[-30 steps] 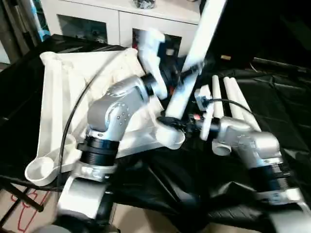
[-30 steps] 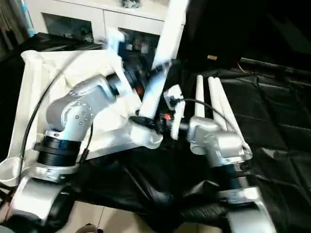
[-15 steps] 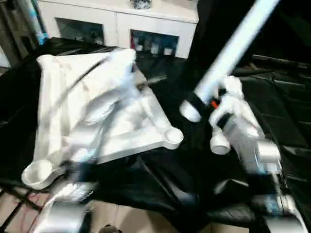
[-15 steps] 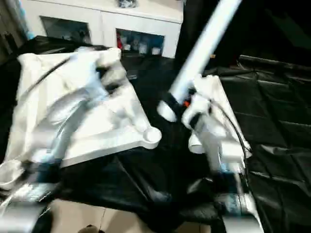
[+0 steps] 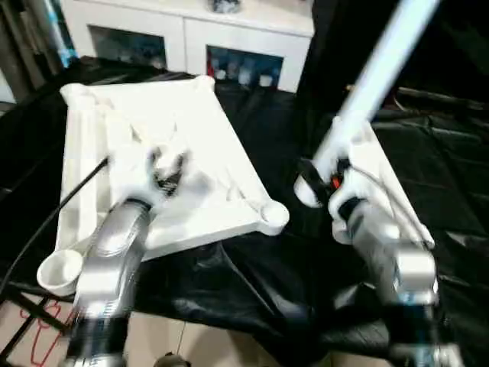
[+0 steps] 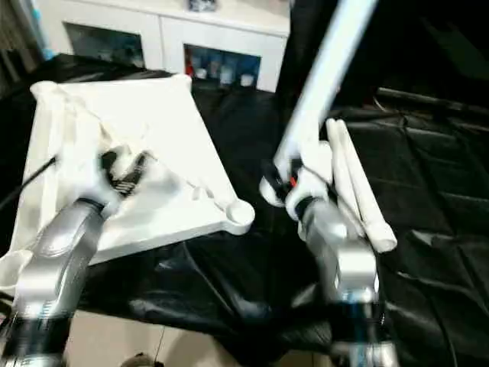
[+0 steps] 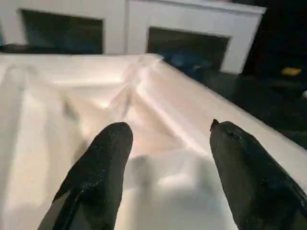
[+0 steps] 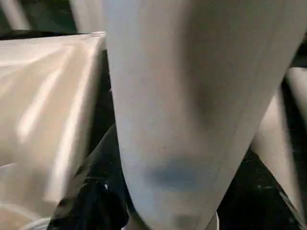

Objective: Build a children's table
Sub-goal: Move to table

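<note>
The children's table's white tabletop lies ribbed side up on the black-draped work table, with round corner sockets near me and at the front left. My left gripper hovers open over the ribbed underside, nothing between its black fingers. My right gripper is shut on a white tube leg near its lower end. The leg slants up and away to the right, clear of the near socket. Up close, the leg sits between both black fingers.
More white legs lie side by side on the black cloth behind my right arm. A white cabinet with glass doors stands behind the work table. The cloth's front edge drops to the floor near me.
My left gripper has left the leg and swung left over the tabletop. The right gripper has carried the leg's lower end right, away from the near corner socket.
</note>
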Controlling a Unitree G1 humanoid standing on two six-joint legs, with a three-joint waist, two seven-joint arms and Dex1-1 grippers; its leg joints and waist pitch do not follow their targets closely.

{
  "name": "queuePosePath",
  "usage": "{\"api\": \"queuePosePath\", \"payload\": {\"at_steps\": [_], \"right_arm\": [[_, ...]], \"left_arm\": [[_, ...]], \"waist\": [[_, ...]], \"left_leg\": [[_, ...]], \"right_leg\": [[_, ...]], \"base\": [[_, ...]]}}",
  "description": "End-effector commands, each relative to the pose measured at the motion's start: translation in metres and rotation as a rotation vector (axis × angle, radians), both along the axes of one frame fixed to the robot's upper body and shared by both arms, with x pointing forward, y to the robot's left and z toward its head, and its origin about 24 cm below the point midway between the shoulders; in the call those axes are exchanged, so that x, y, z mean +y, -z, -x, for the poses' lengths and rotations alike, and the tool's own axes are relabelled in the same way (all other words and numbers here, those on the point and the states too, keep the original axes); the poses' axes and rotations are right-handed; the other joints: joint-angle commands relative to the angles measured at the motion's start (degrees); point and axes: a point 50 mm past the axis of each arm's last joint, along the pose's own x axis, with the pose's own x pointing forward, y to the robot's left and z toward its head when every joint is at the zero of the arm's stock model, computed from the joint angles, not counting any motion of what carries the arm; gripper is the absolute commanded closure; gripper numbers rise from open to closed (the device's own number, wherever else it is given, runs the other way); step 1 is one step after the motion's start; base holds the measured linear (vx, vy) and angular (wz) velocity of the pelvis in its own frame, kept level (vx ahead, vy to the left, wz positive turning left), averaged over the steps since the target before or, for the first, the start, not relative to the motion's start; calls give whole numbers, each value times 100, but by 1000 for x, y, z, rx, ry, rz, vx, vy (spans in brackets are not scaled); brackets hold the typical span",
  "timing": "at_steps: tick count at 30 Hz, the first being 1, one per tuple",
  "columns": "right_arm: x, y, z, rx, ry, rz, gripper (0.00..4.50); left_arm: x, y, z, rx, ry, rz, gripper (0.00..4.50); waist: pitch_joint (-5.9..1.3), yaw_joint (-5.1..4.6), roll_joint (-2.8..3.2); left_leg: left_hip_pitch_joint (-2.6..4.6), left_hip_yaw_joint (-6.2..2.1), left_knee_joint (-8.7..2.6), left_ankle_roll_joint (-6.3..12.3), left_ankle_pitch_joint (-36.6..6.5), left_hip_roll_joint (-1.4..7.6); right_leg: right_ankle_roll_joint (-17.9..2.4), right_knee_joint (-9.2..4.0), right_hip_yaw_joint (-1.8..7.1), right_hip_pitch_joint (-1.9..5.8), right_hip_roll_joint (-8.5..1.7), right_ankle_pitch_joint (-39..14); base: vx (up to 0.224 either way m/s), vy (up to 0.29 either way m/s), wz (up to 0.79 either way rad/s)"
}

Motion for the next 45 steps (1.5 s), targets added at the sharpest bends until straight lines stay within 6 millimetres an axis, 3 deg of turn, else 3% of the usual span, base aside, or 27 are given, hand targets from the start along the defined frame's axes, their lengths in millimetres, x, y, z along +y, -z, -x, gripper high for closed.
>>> {"api": "queuePosePath", "payload": {"at_steps": [1, 4, 7, 8, 9, 10, 11, 13, 14, 16, 17, 20, 27, 28, 29, 33, 34, 35, 36, 37, 38, 40, 41, 42, 43, 44, 45], "right_arm": [[-10, -5, 1, -59, 83, 43, 259], [-14, -1, 5, -67, 119, 97, 259], [-18, 8, 12, -51, 118, 112, 259], [-17, 7, 13, -54, 108, 112, 259], [-14, 7, 15, -52, 84, 100, 259], [-11, 8, 16, -50, 57, 95, 259], [-8, 7, 17, -58, 34, 95, 259], [-1, 8, 20, -52, -26, 45, 259], [-1, 8, 20, -51, -31, 41, 259], [-1, 11, 21, -39, -29, 59, 259], [-2, 12, 22, -36, -35, 78, 259], [0, 10, 22, -48, -57, 82, 259], [8, -4, 19, -89, -153, 49, 259], [8, -4, 19, -87, -166, 60, 259], [7, -3, 18, -84, -172, 66, 259], [5, 2, 18, -69, -173, 71, 259], [5, 2, 18, -69, -173, 69, 259], [4, 3, 17, -59, -164, 59, 259], [4, 5, 18, -50, -159, 60, 259], [3, 6, 18, -49, -162, 61, 259], [3, 7, 20, -49, -176, 69, 259], [2, 9, 22, -50, -190, 70, 259], [2, 9, 22, -50, -190, 70, 259], [2, 10, 22, -50, -191, 64, 259], [1, 11, 24, -49, -190, 59, 259], [0, 11, 24, -48, -189, 56, 259], [0, 11, 25, -47, -188, 54, 259]], "left_arm": [[-3, -11, 2, -48, -25, -7, 151], [-4, -11, 3, -38, -29, -11, 151], [-4, -11, 2, -31, -27, -23, 151], [-4, -11, 2, -32, -29, -23, 151], [-3, -11, 2, -35, -39, -10, 151], [-2, -10, 2, -13, -61, 1, 151], [0, -9, 2, 2, -87, 8, 151], [2, -8, 3, 20, -108, 1, 151], [2, -7, 3, 21, -107, -2, 151], [-2, -7, 6, 6, -62, -22, 151], [-5, -7, 9, -5, -40, -25, 151], [-6, -7, 12, -10, -45, -16, 151], [-11, -11, 13, -36, -14, -52, 151], [-12, -11, 13, -36, -4, -62, 151], [-13, -11, 13, -40, 10, -83, 151], [-21, -13, 15, -55, 97, -154, 151], [-21, -13, 15, -56, 98, -155, 151], [-22, -13, 15, -57, 113, -169, 151], [-23, -13, 15, -62, 130, -186, 151], [-24, -13, 16, -63, 141, -196, 151], [-24, -11, 16, -55, 148, -210, 151], [-21, -10, 19, -52, 138, -194, 151], [-21, -10, 19, -52, 138, -194, 151], [-20, -9, 20, -50, 131, -195, 151], [-17, -9, 20, -47, 121, -196, 151], [-15, -9, 19, -45, 114, -199, 151], [-14, -9, 19, -45, 111, -200, 151]], "waist": [[-373, -38, 64], [-364, -136, 137], [-405, -276, 344], [-427, -336, 320], [-424, -348, 292], [-441, -381, 160], [-490, -200, -97], [-394, -84, -108], [-368, -85, 39], [-412, -146, 81], [-445, -150, 141], [-359, -100, 118], [-306, -121, 147], [-286, -73, 71], [-277, -26, 183], [-169, -54, 87], [-197, -87, 231], [-191, -250, 338], [-213, -309, 322], [-236, -312, 292], [-287, -410, 284], [-357, -454, 123], [-389, -373, -27], [-409, -152, -79], [-541, -102, -174], [-628, -119, -134], [-642, -132, -97]], "left_leg": [[83, -23, -440, -254, -1095, 138], [178, -146, -509, -443, -1429, 254], [383, -562, -841, 388, -1182, 1033], [353, -523, -814, 872, -1021, 1064], [305, -441, -782, 1088, -1045, 989], [157, -165, -522, 1381, -1179, 560], [-171, 209, 481, 1301, -1265, -411], [-375, 2, 511, 817, -518, -329], [-323, -148, 108, 696, -258, -119], [-276, -272, -117, 775, -225, 37], [-111, -365, -213, 827, -492, 210], [70, -230, -262, 638, -1007, 177], [275, -330, -469, 228, -1989, 380], [18, -474, -549, 273, -2327, 261], [-46, -526, -559, 433, -2469, 159], [-23, -317, -11, 696, -1974, 53], [501, -255, -94, 480, -2110, 184], [773, -654, -717, 135, -3650, 747], [898, -797, -910, 94, -4012, 919], [1070, -840, -911, 175, -3940, 852], [1133, -782, -772, 714, -3085, 677], [881, -426, -482, 1384, -1531, 184], [616, -199, -310, 1421, -1072, -82], [171, -87, -13, 1376, -393, -351], [-64, -268, 57, 1164, 493, -214], [-80, -272, -3, 1007, 1673, -244], [-83, -256, 2, 949, 1997, -265]], "right_leg": [[-462, -479, 236, 230, -330, -1126], [-579, -448, 66, 191, -94, -766], [-1268, -61, -185, 75, -176, -15], [-1557, 16, -207, 69, -260, 142], [-1741, -11, -211, 85, -299, 209], [-2294, -244, -129, 188, -354, 284], [-2391, -734, 139, 470, -450, -263], [-1175, -814, 257, 567, -726, -1512], [-417, -745, 183, 525, -709, -1567], [129, -673, 54, 507, -552, -1179], [431, -714, -79, 462, -533, -1149], [201, -849, -92, 356, -533, -1795], [-159, -864, -138, 410, -665, -2343], [-274, -759, -263, 694, -793, -2583], [-208, -846, -381, 804, -866, -3071], [-108, -1380, -701, 1102, -1237, -5148], [-180, -1422, -594, 766, -972, -4937], [-333, -615, -702, 661, -400, -2855], [-402, -177, -568, 514, -320, -1957], [-376, 166, -425, 186, -250, -894], [-294, 207, -291, -21, -303, -405], [-307, -177, -98, 64, -445, 479], [-344, -355, 84, 296, -562, 805], [-829, -454, 539, 682, -907, 1190], [-1173, -216, 633, 909, -983, 2849], [-1150, 116, 494, 872, -604, 5316], [-1096, 196, 443, 836, -468, 6087]], "base": [[0, 0, 0], [0, 0, 0], [8, -50, 7], [13, -96, 11], [13, -140, 5], [5, -80, 1], [1, -139, -2], [-15, -147, -7], [-18, -112, -6], [-32, -76, -13], [-33, -67, -14], [0, 0, 0], [0, 0, 0], [0, 0, 0], [0, 0, 0], [52, 20, 43], [106, 45, 48], [67, 31, 20], [98, 39, 2], [67, 22, 3], [152, 13, 9], [146, -33, 8], [133, -73, 5], [112, -93, 11], [112, -93, 11], [98, -73, 12], [83, -51, 8]]}}
